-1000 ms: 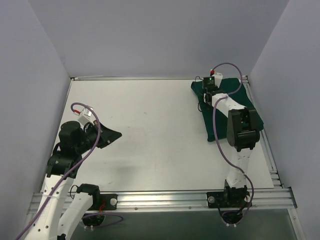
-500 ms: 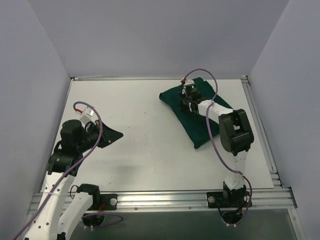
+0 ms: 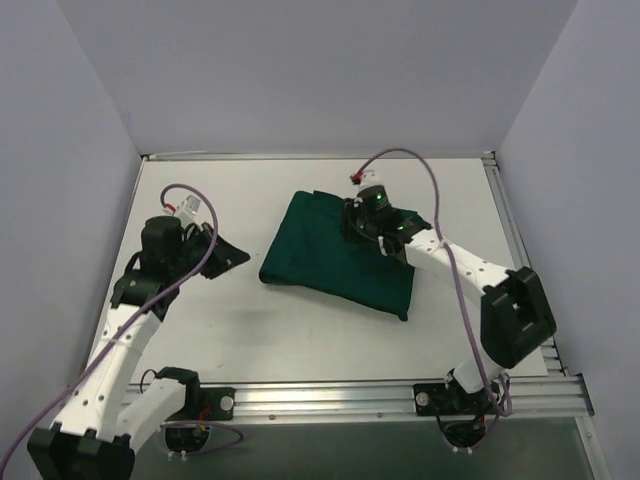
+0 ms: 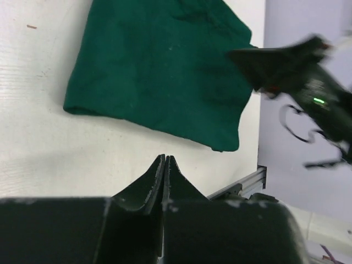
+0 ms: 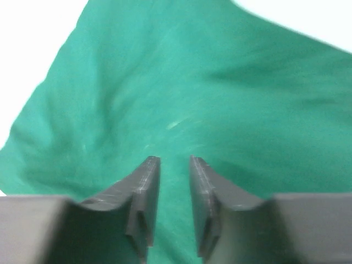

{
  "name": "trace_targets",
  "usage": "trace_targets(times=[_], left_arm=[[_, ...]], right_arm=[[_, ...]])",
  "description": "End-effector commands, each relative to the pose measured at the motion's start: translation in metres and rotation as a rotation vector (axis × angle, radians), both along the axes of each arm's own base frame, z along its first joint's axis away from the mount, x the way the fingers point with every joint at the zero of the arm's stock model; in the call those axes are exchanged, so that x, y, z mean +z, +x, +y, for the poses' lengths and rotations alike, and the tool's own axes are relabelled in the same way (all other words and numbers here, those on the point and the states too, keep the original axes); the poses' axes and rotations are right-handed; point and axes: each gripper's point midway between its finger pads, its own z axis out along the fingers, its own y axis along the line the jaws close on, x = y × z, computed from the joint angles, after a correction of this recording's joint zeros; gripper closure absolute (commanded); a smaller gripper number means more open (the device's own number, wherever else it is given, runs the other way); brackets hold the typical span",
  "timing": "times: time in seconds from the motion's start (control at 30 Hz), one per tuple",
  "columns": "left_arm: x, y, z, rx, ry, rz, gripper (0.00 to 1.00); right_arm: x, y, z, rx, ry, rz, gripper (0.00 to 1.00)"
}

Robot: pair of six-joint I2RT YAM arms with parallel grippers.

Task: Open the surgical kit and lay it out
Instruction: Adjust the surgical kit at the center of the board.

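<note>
From the top view, the green cloth wrap (image 3: 335, 258) lies closed as a flat folded bundle near the middle of the counter (image 3: 250, 330), tilted so that its long edge runs from about 10 o'clock down to 4 o'clock. The right arm (image 3: 470, 270) reaches in from 4 o'clock, and the right claw (image 3: 358, 222) sits at the wrap's 1 o'clock edge, over the cloth. The left claw (image 3: 232, 256) hangs at 9 o'clock of the wrap, near it but apart, with its tip pointing toward 3 o'clock.

In the left wrist view, the left claw (image 4: 165, 160) is closed, its two dark fingers pressed together with nothing between them. Beyond it at 12 o'clock the wrap (image 4: 159, 71) lies on the white counter (image 4: 44, 148). The right arm (image 4: 297, 71), blurred, shows at 2 o'clock beside the cloth's far corner.

In the right wrist view, the right claw (image 5: 175, 162) has its fingers parted by a narrow gap, and no cloth is pinched between them. The wrap (image 5: 181, 82) fills nearly the whole view beneath, rumpled in soft folds, with bare counter (image 5: 33, 33) showing at 10 o'clock.
</note>
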Motion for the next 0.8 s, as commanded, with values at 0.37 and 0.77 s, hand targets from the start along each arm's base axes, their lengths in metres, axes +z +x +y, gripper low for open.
trace_targets(times=[0.37, 0.77], left_arm=[[-0.044, 0.130, 0.018, 0.158, 0.361, 0.159, 0.98], [-0.139, 0.186, 0.006, 0.075, 0.461, 0.335, 0.98]], right_arm=[[0.046, -0.026, -0.206, -0.781, 0.052, 0.045, 1.00], [-0.059, -0.022, -0.219, -0.791, 0.049, 0.241, 1.00]])
